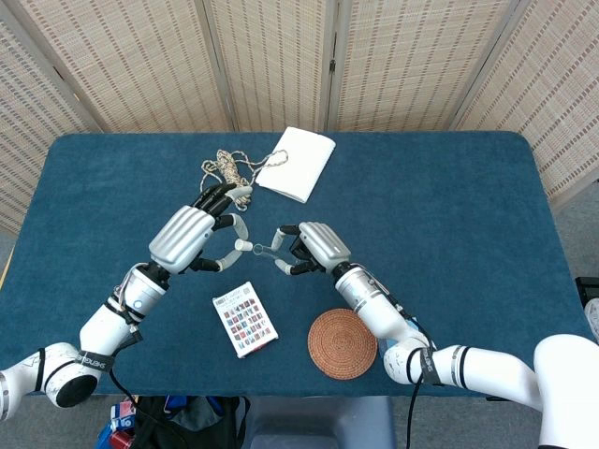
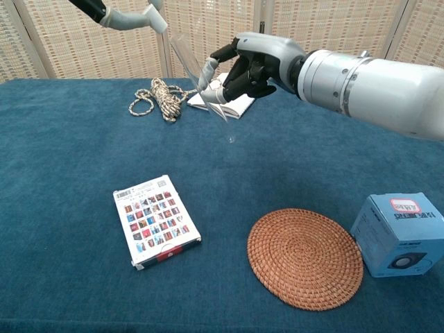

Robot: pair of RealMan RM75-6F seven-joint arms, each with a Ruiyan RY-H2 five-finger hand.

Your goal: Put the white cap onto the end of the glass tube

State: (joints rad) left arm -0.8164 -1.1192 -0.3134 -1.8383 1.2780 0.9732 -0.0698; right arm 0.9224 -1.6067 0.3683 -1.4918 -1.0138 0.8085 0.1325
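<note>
My left hand pinches the small white cap between thumb and finger, raised above the table. My right hand grips the clear glass tube, whose open end points left at the cap. Only a small gap separates cap and tube end, and I cannot tell if they touch. In the chest view the tube slants up and to the left out of the right hand. The cap sits just above its top end, and only the left hand's fingers show at the upper edge.
A picture card pack lies on the blue table below the hands. A woven coaster and a blue box sit at the front right. A coiled rope and a white folded cloth lie at the back.
</note>
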